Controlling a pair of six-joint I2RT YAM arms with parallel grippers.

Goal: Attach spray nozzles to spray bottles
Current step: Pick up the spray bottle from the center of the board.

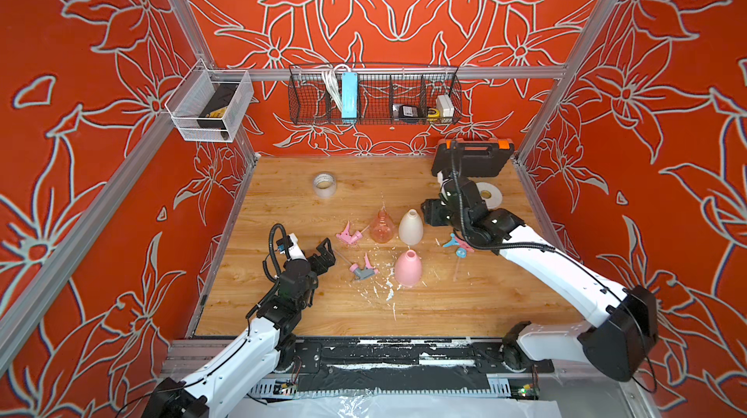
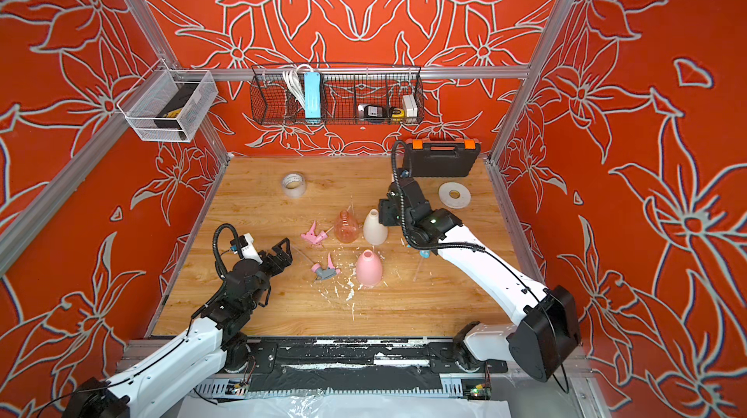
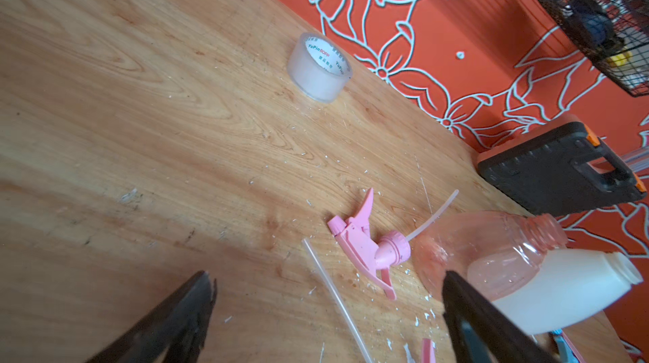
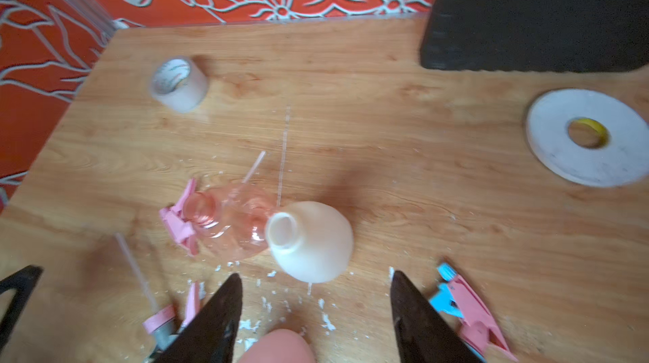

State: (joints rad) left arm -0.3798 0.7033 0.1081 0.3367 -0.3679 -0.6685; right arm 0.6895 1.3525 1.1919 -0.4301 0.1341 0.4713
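The orange bottle (image 1: 382, 226), cream bottle (image 1: 410, 227) and pink bottle (image 1: 408, 268) stand upright in the middle of the counter (image 1: 323, 315), necks bare so a nozzle can enter from above. The right end effector (image 4: 316, 274) is open and empty just right of the cream bottle, probably to steady it. The left end effector (image 1: 327, 254), wide open, hovers left of the pink-and-grey nozzle (image 1: 364, 270).
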